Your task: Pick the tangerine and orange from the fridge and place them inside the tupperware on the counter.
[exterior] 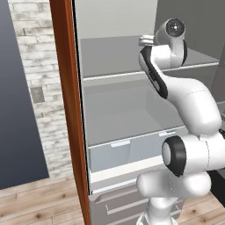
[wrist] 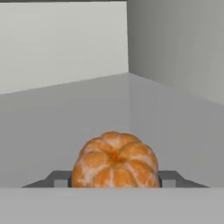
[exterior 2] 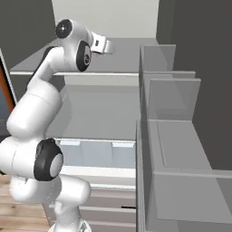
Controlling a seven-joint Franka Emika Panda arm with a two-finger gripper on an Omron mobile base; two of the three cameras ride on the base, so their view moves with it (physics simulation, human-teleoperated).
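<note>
Clamped on the tangerine (wrist: pixel 114 160) at lower centre of the hand view, gripper (wrist: pixel 115 178) fingers (wrist: pixel 169 177) pressed to either side. Reached into the fridge (exterior: pixel 127 110) over an upper shelf (wrist: pixel 65 127), bare floor ahead, walls meeting at upper right.

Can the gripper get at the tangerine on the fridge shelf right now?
Probably yes. In the hand view the tangerine already sits between the gripper's two fingertips, one on each side, with nothing between them on the bare fridge shelf. Whether the fingers press it, I cannot tell.
</note>
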